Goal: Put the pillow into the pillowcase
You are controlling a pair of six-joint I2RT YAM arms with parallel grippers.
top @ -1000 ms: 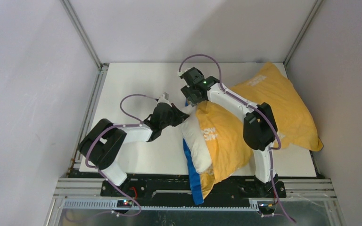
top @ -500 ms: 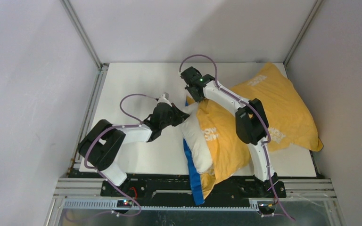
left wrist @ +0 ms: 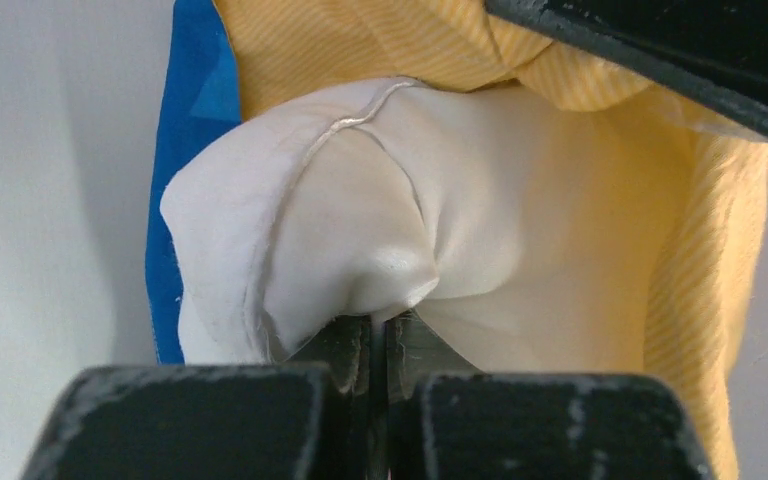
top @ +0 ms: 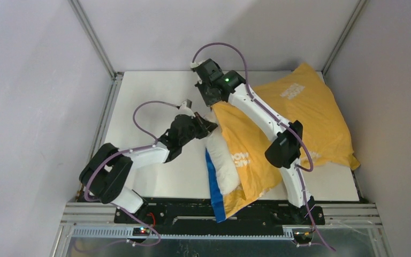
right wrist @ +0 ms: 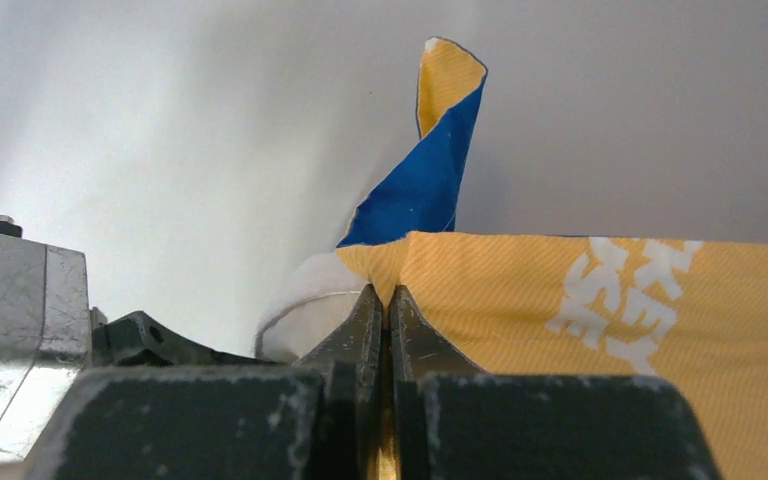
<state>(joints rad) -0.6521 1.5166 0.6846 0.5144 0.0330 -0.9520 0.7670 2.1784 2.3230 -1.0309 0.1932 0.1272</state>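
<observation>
The white pillow (top: 223, 160) bulges out of the open left end of the orange-yellow pillowcase (top: 305, 115), whose blue face (top: 213, 187) shows along the lower edge. My left gripper (top: 210, 125) is shut on a pinch of the pillow's white corner (left wrist: 380, 250). My right gripper (top: 213, 100) is shut on the pillowcase's orange rim (right wrist: 400, 262) at the top of the opening, with white lettering (right wrist: 625, 290) beside it. The left wrist view shows orange fabric (left wrist: 720, 260) wrapping the pillow's right side.
The white table (top: 150, 96) is bare on its left half. The filled part of the pillowcase reaches the table's right back corner (top: 321, 72). Grey walls close in the sides and back. A black rail (top: 182, 211) runs along the near edge.
My right gripper closed on the pillowcase rim and drew it up and back to the left. My left arm rose, and the pillow and case shifted slightly back.
</observation>
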